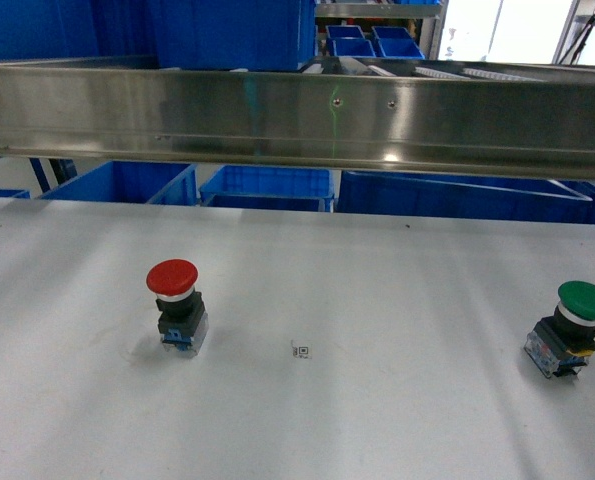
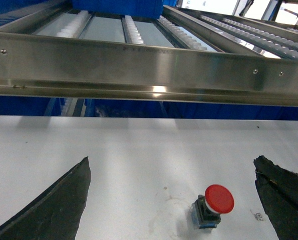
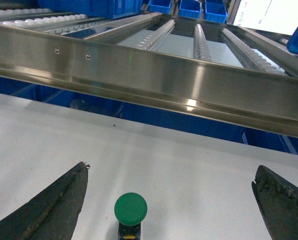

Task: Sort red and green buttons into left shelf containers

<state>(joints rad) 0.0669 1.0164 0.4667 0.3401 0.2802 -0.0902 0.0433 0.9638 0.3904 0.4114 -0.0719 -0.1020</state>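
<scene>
Head view: two buttons are counted on the white table, one red button at left, one green button at right. Several blue bins are seen behind. Both the left gripper and right gripper are spread wide, nothing held.

Bright even light, glare on steel rail, sharp focus
</scene>
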